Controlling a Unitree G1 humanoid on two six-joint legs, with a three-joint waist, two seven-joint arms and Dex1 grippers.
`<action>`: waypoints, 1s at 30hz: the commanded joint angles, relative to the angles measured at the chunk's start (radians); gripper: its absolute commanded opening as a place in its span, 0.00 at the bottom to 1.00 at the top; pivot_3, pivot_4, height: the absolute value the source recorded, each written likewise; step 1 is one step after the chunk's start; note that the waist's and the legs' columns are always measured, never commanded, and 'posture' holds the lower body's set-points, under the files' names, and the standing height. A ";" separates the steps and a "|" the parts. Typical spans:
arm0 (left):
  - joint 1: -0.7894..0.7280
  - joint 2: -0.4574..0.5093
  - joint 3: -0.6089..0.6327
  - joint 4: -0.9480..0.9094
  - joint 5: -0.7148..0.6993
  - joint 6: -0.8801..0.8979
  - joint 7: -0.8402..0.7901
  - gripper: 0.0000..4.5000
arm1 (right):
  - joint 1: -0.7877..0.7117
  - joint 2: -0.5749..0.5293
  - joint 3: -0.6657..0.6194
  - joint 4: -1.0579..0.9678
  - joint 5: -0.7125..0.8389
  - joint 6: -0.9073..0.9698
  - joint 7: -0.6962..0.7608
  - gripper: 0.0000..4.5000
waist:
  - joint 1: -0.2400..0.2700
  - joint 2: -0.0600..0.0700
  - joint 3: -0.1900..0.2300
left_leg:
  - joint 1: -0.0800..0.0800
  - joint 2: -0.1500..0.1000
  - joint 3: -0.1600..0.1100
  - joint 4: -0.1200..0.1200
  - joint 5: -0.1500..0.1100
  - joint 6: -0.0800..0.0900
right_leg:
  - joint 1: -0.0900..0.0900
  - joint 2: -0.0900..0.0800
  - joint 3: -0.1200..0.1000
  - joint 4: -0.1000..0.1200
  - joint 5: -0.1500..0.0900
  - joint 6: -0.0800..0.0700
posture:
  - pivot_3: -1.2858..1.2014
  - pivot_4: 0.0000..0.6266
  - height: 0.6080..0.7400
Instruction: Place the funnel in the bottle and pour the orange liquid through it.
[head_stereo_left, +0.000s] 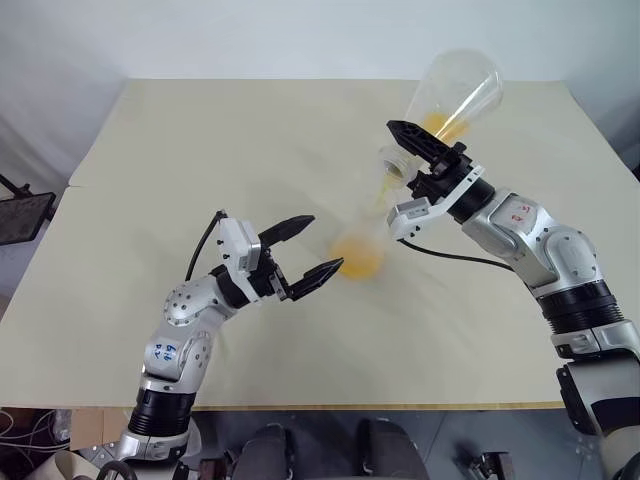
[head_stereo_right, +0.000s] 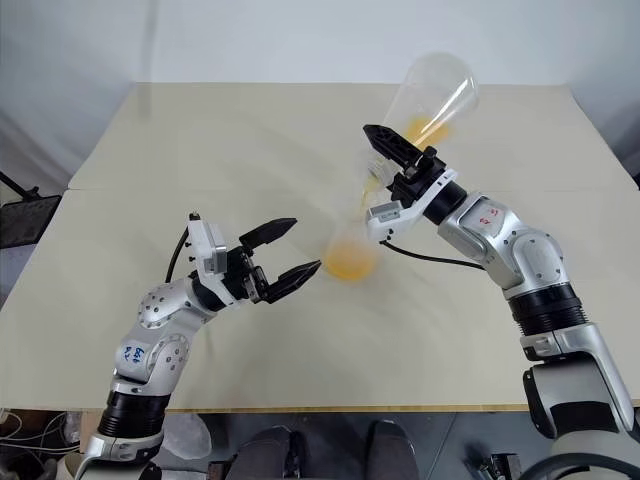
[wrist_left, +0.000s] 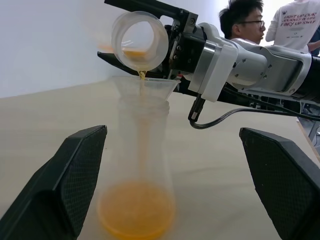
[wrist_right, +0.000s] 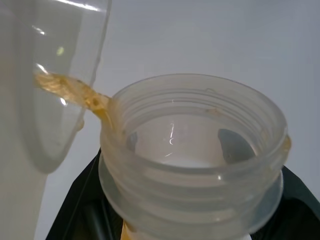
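Two black fingers of the right gripper (head_stereo_left: 408, 150) were clamped on the neck of a large clear flask (head_stereo_left: 455, 95), tipped so that a thin stream of the orange liquid (wrist_left: 136, 216) ran into the funnel (wrist_left: 145, 87) seated in the bottle (wrist_left: 137, 175). That bottle stood upright near the middle of the counter (head_stereo_left: 200, 150), just beyond the tips of the spread-apart fingers of the left gripper (head_stereo_left: 308, 248), which did not touch it.

A pale cream tabletop (head_stereo_left: 200, 150) fills most of the frame. Near its middle stands the clear bottle (head_stereo_left: 357, 250), upright, with orange liquid (head_stereo_left: 358, 263) pooled in its base and the funnel (wrist_left: 145, 86) seated in its neck.
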 joint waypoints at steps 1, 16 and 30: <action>-0.010 -0.003 0.001 -0.028 -0.004 -0.016 0.004 1.00 | -0.042 -0.017 -0.008 -0.036 0.007 -0.004 -0.025 0.55 | 0.000 0.000 0.000 | 0.000 0.000 0.000 0.000 0.000 0.000 | 0.000 0.000 0.000 0.000 0.000 0.000 | 0.52 0.24 1.00; -0.011 -0.010 -0.002 -0.030 -0.003 -0.017 0.014 1.00 | -0.053 -0.028 -0.002 -0.029 -0.008 -0.006 -0.038 0.55 | 0.000 0.000 0.000 | 0.000 0.000 0.000 0.000 0.000 0.000 | 0.000 0.000 0.000 0.000 0.000 0.000 | 0.52 0.24 1.00; -0.023 -0.015 -0.002 -0.020 -0.001 -0.020 0.017 1.00 | -0.065 -0.040 0.010 -0.018 -0.012 -0.006 -0.062 0.55 | 0.000 0.000 0.000 | 0.000 0.000 0.000 0.000 0.000 0.000 | 0.000 0.000 0.000 0.000 0.000 0.000 | 0.52 0.24 1.00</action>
